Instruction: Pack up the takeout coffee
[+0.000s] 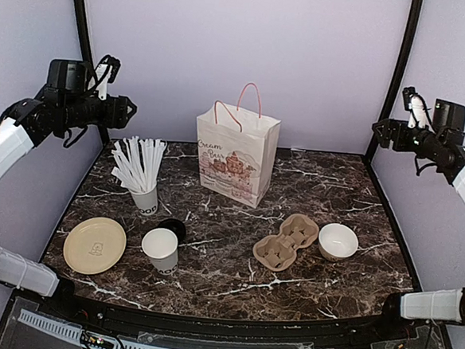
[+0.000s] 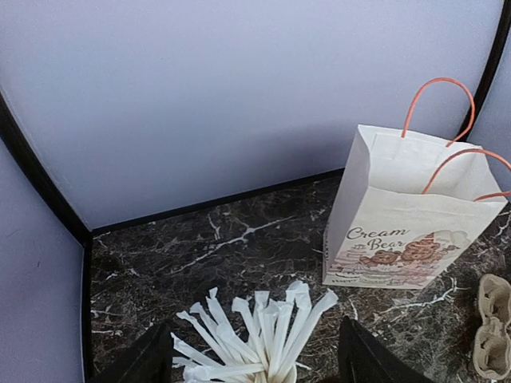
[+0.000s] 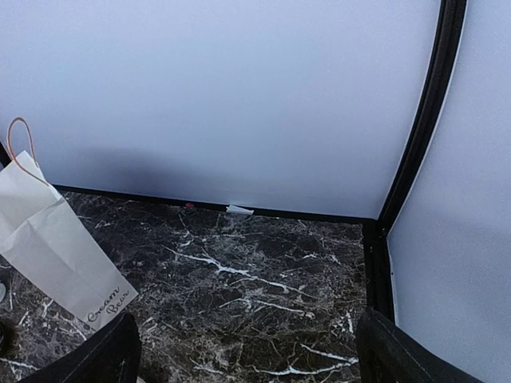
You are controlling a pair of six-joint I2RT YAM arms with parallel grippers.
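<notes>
Brown-black marbled bench (image 1: 311, 188), white-veined; white paper bag (image 1: 235, 157) upright at its back middle, pink handles up, mouth open, bear print on the front.

Front-left of the bag, near the bench's front edge: cup (image 1: 161, 249), white paper, stood upright and uncovered, black lettering low on its side. Just behind it, toward the bag: lid (image 1: 173, 229), black, lay flat, touching the cup or nearly so; could not tell which. Both outside the bag.

Left of the bag, behind the lid: straw cup (image 1: 140, 176), stuffed with white wrapped straws. Farthest left of the bag, beside the cup: beige plate (image 1: 94, 245), lay flat. Front-right of the bag: brown pulp carrier (image 1: 286, 241), lay flat. Just right of that, farther from the bag: white bowl (image 1: 338, 242), stood upright.

High and well left of the bag: left tool (image 1: 130, 111), fingers part open, gripped nothing, straws showing low between them in the wrist view. High and well right of the bag: right tool (image 1: 377, 133), fingers spread wide, gripped nothing.
</notes>
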